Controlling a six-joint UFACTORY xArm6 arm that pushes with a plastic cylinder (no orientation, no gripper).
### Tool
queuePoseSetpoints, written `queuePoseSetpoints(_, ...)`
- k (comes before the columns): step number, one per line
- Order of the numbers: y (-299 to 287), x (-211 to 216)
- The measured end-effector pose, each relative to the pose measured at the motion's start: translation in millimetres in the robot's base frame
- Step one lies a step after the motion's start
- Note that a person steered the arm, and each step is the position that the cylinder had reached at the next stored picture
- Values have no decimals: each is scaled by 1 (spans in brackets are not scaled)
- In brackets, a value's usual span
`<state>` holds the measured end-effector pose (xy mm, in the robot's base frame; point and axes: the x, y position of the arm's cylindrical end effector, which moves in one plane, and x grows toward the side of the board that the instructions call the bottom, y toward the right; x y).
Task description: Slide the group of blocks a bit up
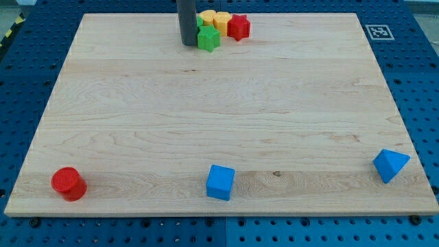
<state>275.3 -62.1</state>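
At the far edge of the wooden board (137,103), the dark rod's tip (188,44), which grips nothing, touches the green star block (209,38) from the left; the yellow blocks (214,19) and red star block (239,27) look light, rigid, apt to scatter unless pushed from the near side.

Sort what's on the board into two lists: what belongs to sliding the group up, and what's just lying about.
Belongs to the job:
my tip, at the group's left edge
green star block
yellow block
second yellow block
red star block

Just lying about:
red cylinder
blue cube
blue triangular block
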Motion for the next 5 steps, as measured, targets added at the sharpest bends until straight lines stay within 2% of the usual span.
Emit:
queuePoseSetpoints(2,10,-12)
queuePoseSetpoints(4,12,29)
queuePoseSetpoints(5,12,29)
